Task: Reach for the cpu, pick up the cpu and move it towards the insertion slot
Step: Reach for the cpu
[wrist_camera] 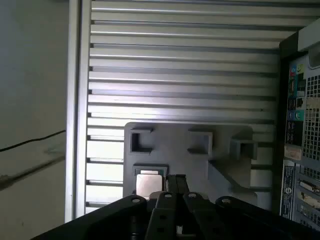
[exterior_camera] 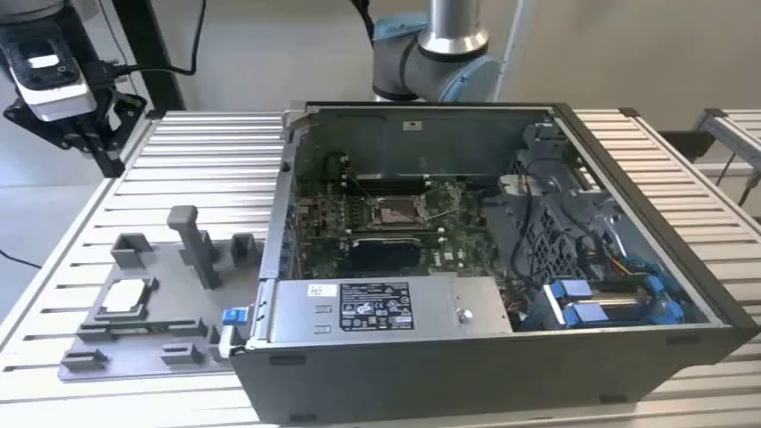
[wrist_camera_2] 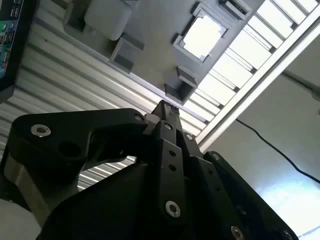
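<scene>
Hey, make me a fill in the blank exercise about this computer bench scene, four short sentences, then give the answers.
1. The cpu rests in the grey fixture, ____ the computer case.
2. The insertion slot sits ____ the case, on the green board.
3. The gripper carries ____; its jaws are shut.
4. The fixture stands to the exterior view's ____ of the case.

Answers: outside; inside; nothing; left.
</scene>
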### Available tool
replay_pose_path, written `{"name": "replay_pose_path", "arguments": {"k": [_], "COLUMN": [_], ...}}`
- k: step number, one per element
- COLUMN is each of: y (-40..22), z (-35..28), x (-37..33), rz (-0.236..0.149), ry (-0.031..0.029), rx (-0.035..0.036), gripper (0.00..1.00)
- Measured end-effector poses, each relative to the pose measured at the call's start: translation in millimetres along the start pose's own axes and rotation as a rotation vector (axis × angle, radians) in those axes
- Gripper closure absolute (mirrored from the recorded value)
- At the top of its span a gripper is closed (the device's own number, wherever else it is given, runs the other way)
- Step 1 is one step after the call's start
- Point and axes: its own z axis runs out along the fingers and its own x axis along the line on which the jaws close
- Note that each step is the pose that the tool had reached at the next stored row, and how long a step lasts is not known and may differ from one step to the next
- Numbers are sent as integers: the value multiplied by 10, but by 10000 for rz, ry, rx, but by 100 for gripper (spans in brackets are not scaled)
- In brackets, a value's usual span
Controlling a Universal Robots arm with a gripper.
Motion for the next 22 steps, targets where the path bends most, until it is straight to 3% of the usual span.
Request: {"name": "replay_pose_path", "arguments": {"k": [14,22], "y": [-2,-72], "z": [-1,3], "x": [4,122], "rz": [-1,-4], "ry": [1,-81], "rx": [0,2], "gripper": [100,100]}}
